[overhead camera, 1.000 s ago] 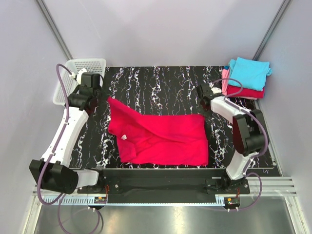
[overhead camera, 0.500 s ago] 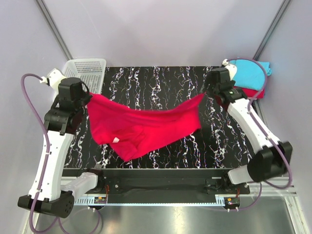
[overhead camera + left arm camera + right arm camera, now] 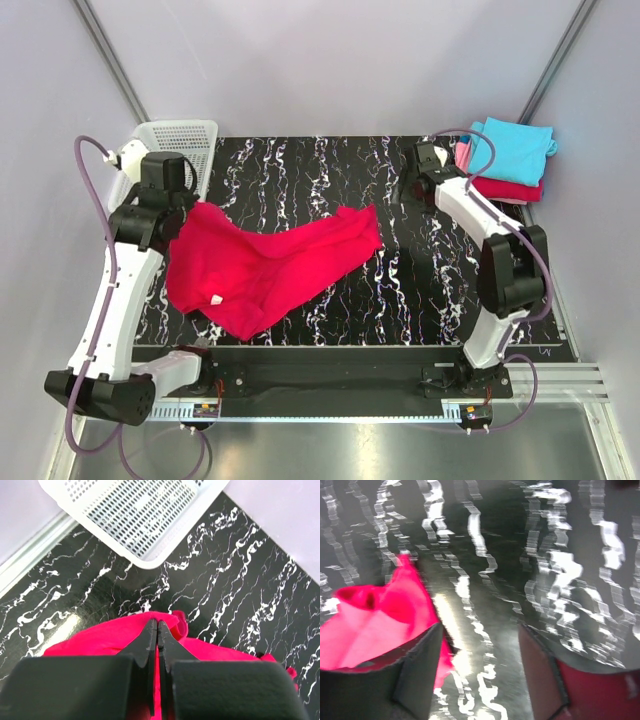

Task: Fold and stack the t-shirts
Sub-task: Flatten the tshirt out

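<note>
Next to the white basket (image 3: 180, 140), on its near side, the L gripper (image 3: 186, 207) pinches one edge of the crimson-red t-shirt (image 3: 270, 265). L wrist cam: its fingers (image 3: 142, 647) are pressed tight together w/ red cloth squeezed between them, & the basket's corner sits just past the cloth. That edge is held up off the black marble table (image 3: 430, 290); the rest of the shirt lies crumpled, from beside the basket out toward the table's middle. A small white tag (image 3: 215, 299) shows on it.

Far across from the basket, at the other back corner, sits a stack of folded tees: turquoise tee (image 3: 512, 148) on top, red tee (image 3: 518, 190) under it, pink tee (image 3: 462, 165) peeking out on the side facing the basket. R gripper (image 3: 410, 188) hangs between basket & stack, close to the stack. R wrist cam: its fingers (image 3: 417, 670) are spread apart w/ nothing between them, only table. The shirt's end lies near it, not in its grip.
</note>
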You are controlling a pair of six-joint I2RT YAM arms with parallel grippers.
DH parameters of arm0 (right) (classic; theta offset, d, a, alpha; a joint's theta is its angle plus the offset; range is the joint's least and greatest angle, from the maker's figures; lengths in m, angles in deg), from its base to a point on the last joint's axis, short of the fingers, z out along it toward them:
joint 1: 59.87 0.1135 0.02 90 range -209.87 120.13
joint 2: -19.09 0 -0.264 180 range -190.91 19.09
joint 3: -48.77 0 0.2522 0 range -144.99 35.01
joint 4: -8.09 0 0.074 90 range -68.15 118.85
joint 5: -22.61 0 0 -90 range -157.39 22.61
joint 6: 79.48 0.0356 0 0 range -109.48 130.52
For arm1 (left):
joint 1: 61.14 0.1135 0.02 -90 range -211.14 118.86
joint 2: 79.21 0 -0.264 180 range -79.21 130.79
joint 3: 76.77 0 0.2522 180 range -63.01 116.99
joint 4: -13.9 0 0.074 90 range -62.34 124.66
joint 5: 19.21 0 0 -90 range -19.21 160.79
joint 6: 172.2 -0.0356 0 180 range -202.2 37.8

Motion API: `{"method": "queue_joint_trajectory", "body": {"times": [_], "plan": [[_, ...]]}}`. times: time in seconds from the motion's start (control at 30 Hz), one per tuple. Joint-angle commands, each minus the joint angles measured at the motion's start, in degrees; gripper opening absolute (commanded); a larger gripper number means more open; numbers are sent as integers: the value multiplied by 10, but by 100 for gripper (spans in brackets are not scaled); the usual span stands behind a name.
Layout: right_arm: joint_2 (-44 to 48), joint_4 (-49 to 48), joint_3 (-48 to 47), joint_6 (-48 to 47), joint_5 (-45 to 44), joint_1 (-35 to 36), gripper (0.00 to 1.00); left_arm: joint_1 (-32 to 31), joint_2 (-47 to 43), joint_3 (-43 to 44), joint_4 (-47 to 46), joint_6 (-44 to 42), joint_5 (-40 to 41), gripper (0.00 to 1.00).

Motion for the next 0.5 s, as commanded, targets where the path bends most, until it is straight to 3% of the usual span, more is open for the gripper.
{"method": "queue_joint_trajectory", "body": {"times": [0.0,0.13,0.47], "plan": [[-35,-25,-47,0,100,-1,66,4,5,-11,-28,2,-40,0],[-62,-86,-61,-1,209,-1,59,4,14,-31,-35,6,-64,0],[-137,-144,-113,22,349,-1,53,4,18,-55,-45,4,-81,0]]}}
